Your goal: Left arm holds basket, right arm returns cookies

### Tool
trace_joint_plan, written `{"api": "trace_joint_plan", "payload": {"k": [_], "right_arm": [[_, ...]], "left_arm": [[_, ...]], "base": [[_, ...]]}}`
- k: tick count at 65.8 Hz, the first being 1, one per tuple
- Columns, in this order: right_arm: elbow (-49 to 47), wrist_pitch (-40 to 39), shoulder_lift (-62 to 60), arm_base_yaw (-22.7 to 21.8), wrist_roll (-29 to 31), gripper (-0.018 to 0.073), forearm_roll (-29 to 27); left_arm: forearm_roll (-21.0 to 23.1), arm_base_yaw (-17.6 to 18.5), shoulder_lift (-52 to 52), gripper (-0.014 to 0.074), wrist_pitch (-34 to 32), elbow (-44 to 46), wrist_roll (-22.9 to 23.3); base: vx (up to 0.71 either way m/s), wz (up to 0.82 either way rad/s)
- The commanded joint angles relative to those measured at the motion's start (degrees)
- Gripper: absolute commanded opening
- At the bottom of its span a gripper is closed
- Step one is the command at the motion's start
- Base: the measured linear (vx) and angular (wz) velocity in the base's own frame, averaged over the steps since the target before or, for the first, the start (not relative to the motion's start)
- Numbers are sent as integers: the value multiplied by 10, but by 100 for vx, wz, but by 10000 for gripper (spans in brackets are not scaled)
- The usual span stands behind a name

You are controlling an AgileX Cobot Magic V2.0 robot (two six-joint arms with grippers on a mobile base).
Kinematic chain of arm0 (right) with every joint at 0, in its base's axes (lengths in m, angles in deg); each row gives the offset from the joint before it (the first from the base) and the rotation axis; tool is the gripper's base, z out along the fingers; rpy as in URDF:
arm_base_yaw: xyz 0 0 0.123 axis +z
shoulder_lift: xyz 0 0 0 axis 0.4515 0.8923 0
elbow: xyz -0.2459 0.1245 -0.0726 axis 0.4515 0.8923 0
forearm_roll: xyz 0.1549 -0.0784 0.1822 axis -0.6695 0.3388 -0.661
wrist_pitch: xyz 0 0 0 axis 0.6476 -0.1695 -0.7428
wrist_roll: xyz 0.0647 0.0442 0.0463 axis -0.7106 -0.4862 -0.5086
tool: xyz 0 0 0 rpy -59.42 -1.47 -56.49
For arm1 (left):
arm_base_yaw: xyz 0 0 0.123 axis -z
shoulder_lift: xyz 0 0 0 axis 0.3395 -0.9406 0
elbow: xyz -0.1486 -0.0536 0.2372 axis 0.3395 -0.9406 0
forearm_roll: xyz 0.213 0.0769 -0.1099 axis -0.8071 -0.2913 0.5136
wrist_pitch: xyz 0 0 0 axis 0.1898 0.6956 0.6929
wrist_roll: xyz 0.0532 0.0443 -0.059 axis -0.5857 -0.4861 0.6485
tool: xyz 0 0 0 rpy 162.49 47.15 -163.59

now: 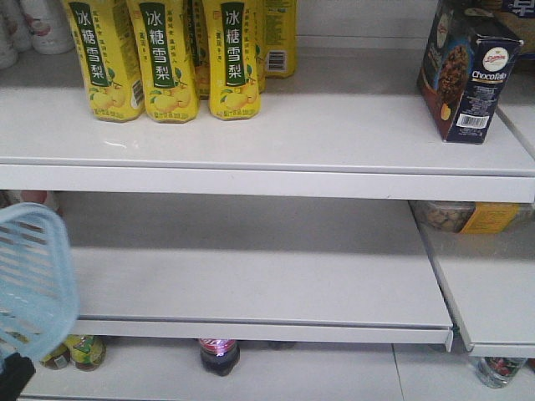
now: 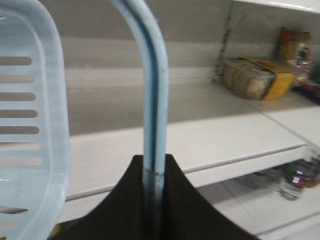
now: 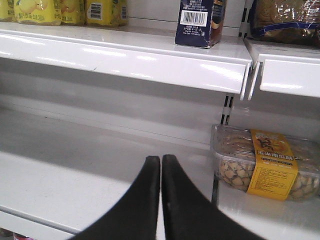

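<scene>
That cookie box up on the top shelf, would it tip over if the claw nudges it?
Probably. The cookie box stands tall on a narrow base near the top shelf front edge, so a high push may topple it. It looks like stiff cardboard, likely light and easy to slide.

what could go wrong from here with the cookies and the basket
The cookies stand upright near the upper shelf front edge, so a bump could tip them off. The left gripper pinches only one thin handle, so the basket may swing or slip.
</scene>
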Motion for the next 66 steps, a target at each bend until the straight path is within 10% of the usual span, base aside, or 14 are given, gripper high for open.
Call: {"api": "trace_joint_plan", "payload": {"k": [1, 21, 66], "right_arm": [[-16, -37, 6, -1, 2, -8, 7], [-16, -37, 6, -1, 2, -8, 7], [-16, -37, 6, -1, 2, -8, 7]], "left_arm": [[-38, -56, 11, -6, -46, 15, -4], [-63, -206, 77, -6, -20, 14, 2], [-121, -210, 107, -6, 2, 13, 56]], "base": [[0, 0], [0, 0], [0, 0]]}}
